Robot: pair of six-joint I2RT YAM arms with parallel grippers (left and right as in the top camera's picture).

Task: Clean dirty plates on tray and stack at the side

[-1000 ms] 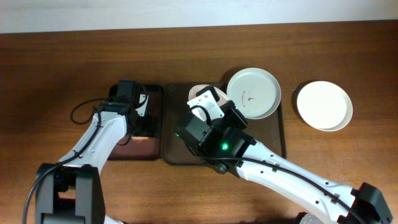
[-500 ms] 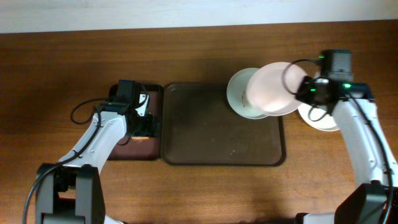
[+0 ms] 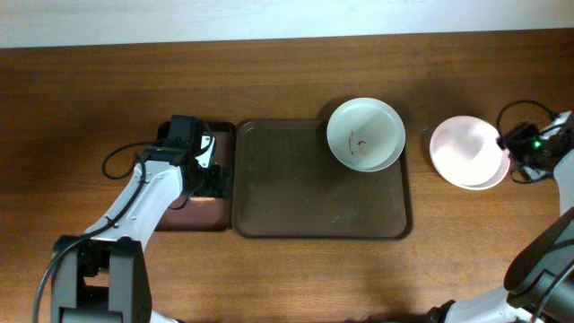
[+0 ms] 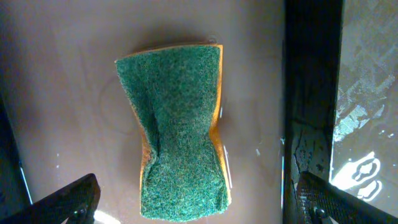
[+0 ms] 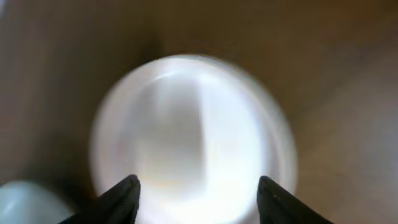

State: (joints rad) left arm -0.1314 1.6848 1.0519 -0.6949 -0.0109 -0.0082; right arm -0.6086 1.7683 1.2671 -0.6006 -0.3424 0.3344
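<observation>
Plate stack [image 3: 466, 154] sits on the table [image 3: 90, 90] just off the right edge of the tray [image 3: 296, 197], apart from it. From overhead its top plate [image 3: 462, 148] reads faintly pink and soft-edged, and a whiter rim shows under it on the side away from the tray. I cannot count the stack beyond those two.

Inside the tray I see only the streaked plate [image 3: 364, 135], in the far right corner. It is round, white and shallow, with a thin red-brown mark near its middle.

Against the tray's left edge lies the narrow sponge tray [image 3: 193, 217]. It holds a sponge [image 4: 180, 130], green scrub face up over a yellow-orange layer and pinched in at the waist. Only the left wrist view shows me this, since the arm covers it from overhead. There the left gripper [image 4: 196, 190] hangs over the sponge with its fingers spread wide to either side, gripping nothing.

The right gripper [image 3: 513, 148] is at the stack's edge farthest from the tray. Its wrist view is badly blurred. A bright white disc sits in the middle of it, and both fingers [image 5: 121, 199] stand well apart at the near rim, with nothing clamped that I can make out.
</observation>
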